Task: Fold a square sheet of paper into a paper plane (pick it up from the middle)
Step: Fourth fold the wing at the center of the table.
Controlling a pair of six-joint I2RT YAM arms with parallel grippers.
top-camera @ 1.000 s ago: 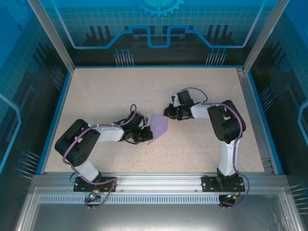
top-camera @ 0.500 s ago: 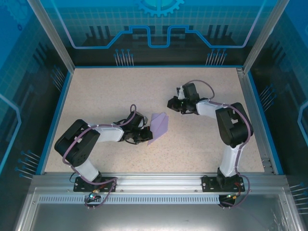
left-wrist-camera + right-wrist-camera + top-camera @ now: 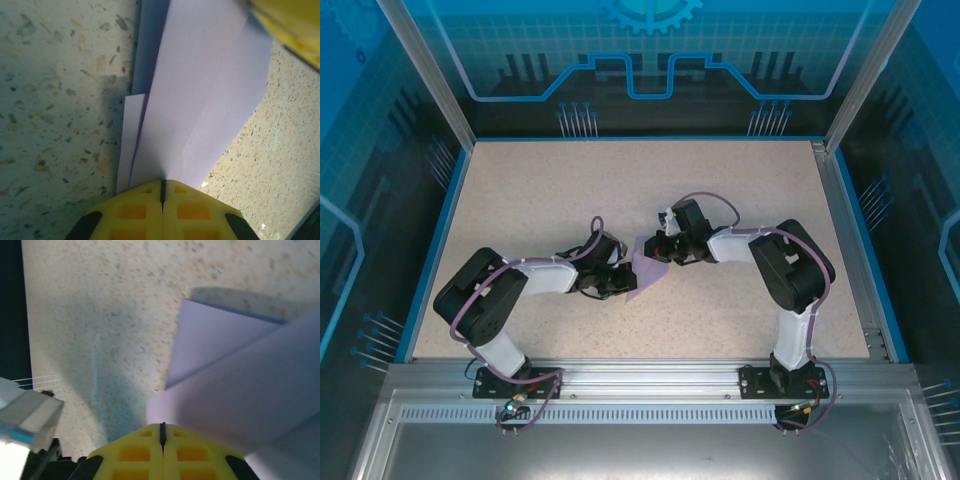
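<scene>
- Mid-fold, I'd say: the partly folded lavender sheet lies mid-table between both arms.
- The left end effector pinches one edge. The right end effector, pressed together, meets a flap.
- Next probably calls for creasing that flap without dragging the sheet.

Lavender paper: partly folded, overlapping layers, long creases, near table centre.
</scene>
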